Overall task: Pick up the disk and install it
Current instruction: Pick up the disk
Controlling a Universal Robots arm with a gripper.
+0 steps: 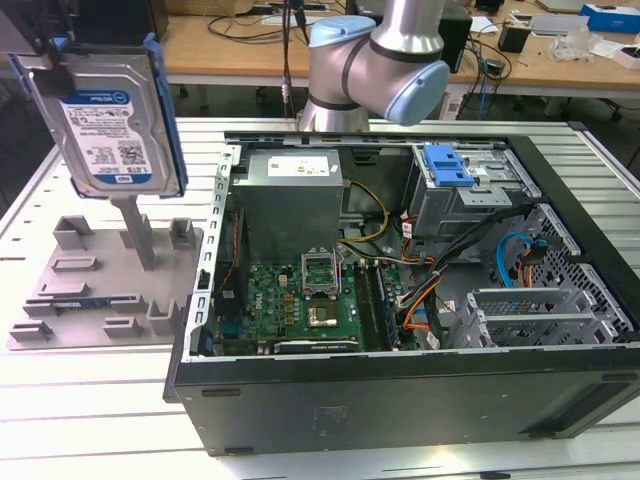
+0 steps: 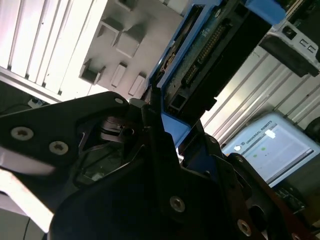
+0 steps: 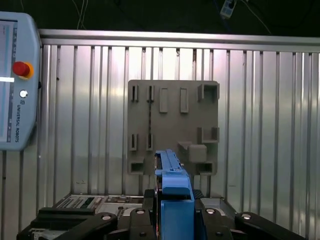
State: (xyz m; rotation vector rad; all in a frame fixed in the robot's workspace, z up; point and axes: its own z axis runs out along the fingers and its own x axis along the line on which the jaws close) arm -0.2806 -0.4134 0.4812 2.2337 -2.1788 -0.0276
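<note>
The arm (image 1: 375, 60) is mounted at the far side of the scene. It's a silver tube with light-blue caps on the joint housings, and it heads up out of the exterior view's top edge. The gripper (image 3: 173, 202) is a chunky black one. In both wrist views its fingers (image 3: 148, 198) are squeezed in from either side on the blue rail of the disk (image 1: 110, 120). So it's got a firm hold, with the drive hanging upright in the air, high up at the exterior view's left.
</note>
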